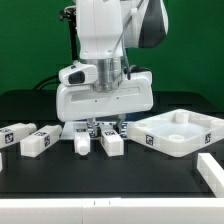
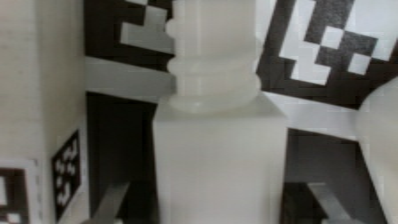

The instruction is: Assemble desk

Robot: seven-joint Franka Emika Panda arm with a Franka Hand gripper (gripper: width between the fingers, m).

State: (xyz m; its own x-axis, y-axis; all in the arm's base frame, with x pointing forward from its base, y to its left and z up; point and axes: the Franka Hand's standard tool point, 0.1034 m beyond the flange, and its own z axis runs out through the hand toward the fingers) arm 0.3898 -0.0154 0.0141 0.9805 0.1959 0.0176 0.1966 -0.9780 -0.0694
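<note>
Robot hand (image 1: 100,124) sits low over the matte black surface (image 1: 60,175), among smooth white plastic square-section legs (image 1: 40,141) bearing black-and-white tags. The large flat white plastic tabletop (image 1: 178,147), with round corner sockets, lies toward the exterior view's right. Wrist view only: one leg (image 2: 222,150), ending in a stepped round peg, lies between blurred grey fingers (image 2: 121,200). Dark gaps show on both sides, but the hand is partly closed and gripping the leg.

Black table (image 1: 40,178) spans the whole scene. Green backdrop (image 1: 30,40) stands along the far side. Black cable (image 1: 48,83) at far left. White bar (image 1: 212,172) lies on the table, near right.
</note>
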